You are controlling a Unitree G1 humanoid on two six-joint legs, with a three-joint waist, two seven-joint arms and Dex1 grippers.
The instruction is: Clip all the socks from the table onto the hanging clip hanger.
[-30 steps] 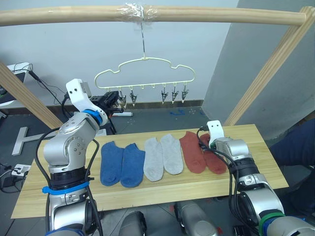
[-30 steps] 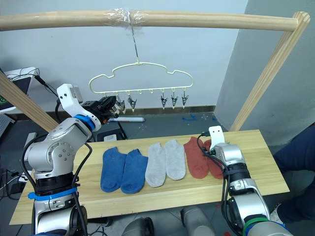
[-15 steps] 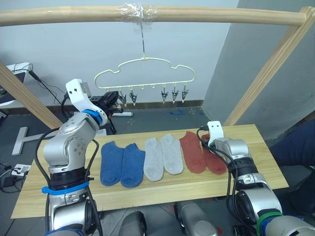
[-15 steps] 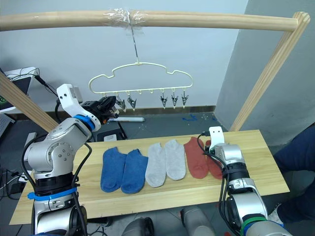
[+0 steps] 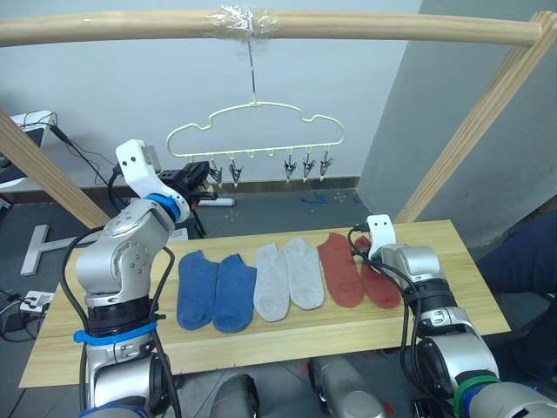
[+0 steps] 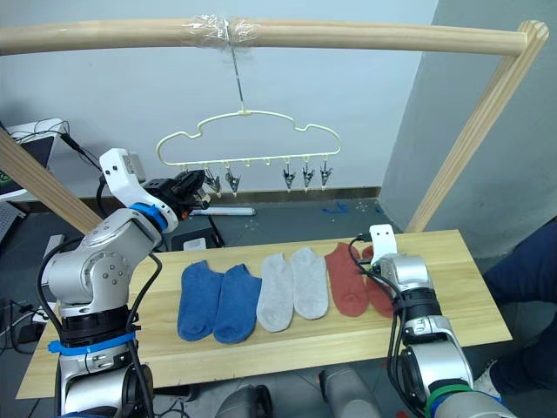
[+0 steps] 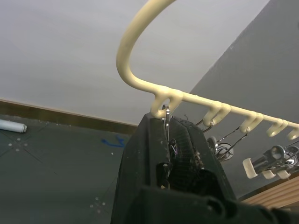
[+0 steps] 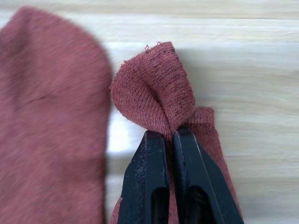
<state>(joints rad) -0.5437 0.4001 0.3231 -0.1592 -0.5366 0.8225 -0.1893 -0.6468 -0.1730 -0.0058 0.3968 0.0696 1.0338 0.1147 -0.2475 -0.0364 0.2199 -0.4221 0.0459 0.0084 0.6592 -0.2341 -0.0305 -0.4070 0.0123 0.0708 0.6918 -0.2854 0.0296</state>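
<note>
Six short knit ankle socks [image 5: 287, 277] lie mid-frame on light wood plank table [image 5: 452, 296]; R gripper [image 8: 169, 140] pinches rightmost rust-red sock [image 8: 156, 98], L gripper [image 7: 169, 128] clamps leftmost clip of pale-yellow wire hanger [image 5: 257, 131] up-left.

A pale wooden frame pole [image 5: 261, 26] spans the top of the scene, wrapped at its middle in clear tape [image 5: 239, 17] and braced by slanted poles [image 5: 474, 122] at either side. Behind stand a white wall [image 5: 130, 78] and a grey wall [image 5: 418, 113] above a dark floor [image 5: 287, 213], with cables [image 5: 87, 157] at left.
</note>
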